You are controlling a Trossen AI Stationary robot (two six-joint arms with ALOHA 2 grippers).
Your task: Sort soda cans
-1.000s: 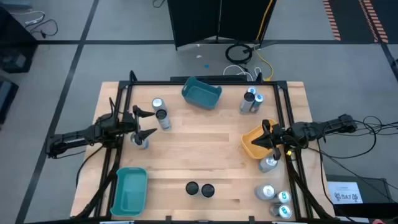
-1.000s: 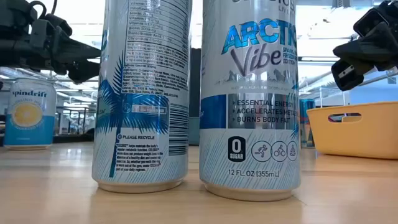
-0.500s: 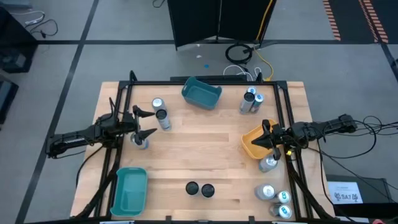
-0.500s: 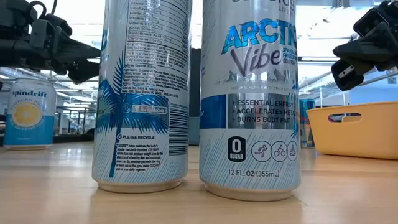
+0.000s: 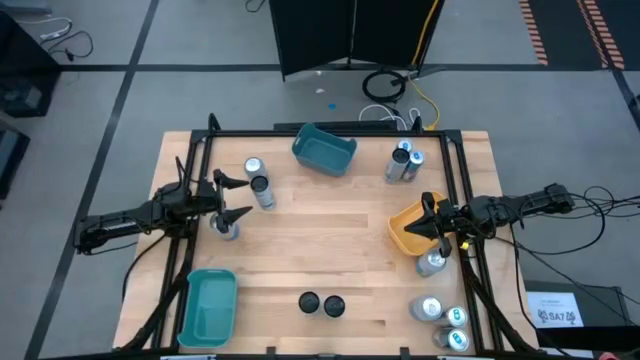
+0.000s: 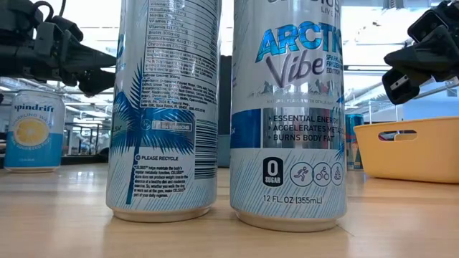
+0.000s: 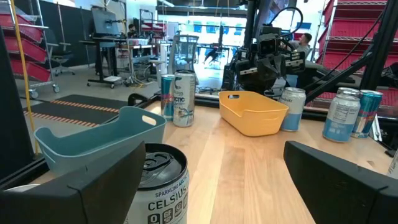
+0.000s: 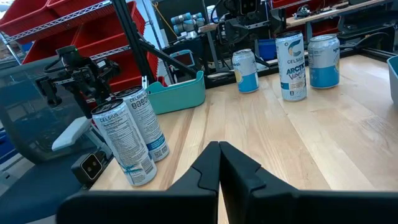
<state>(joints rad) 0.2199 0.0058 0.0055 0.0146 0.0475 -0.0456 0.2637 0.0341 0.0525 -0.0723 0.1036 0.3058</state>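
Soda cans stand upright in groups on the wooden table: three at the left (image 5: 258, 186), three at the far right (image 5: 404, 162), two dark-topped ones (image 5: 320, 304) at the near middle, and several at the near right (image 5: 444, 322). My left gripper (image 5: 240, 197) hangs open and level above the table's left side, just short of the left group; a Celsius can (image 7: 158, 180) shows beside one finger. My right gripper (image 5: 415, 228) is shut and held level over the orange tray (image 5: 405, 235), clear of it in the low view (image 6: 398, 72).
One teal tray (image 5: 325, 150) sits at the far middle and another (image 5: 207, 305) at the near left corner. One can (image 5: 432, 263) stands just near of the orange tray. A black frame runs round the table's edges. Bare wood lies in the table's middle.
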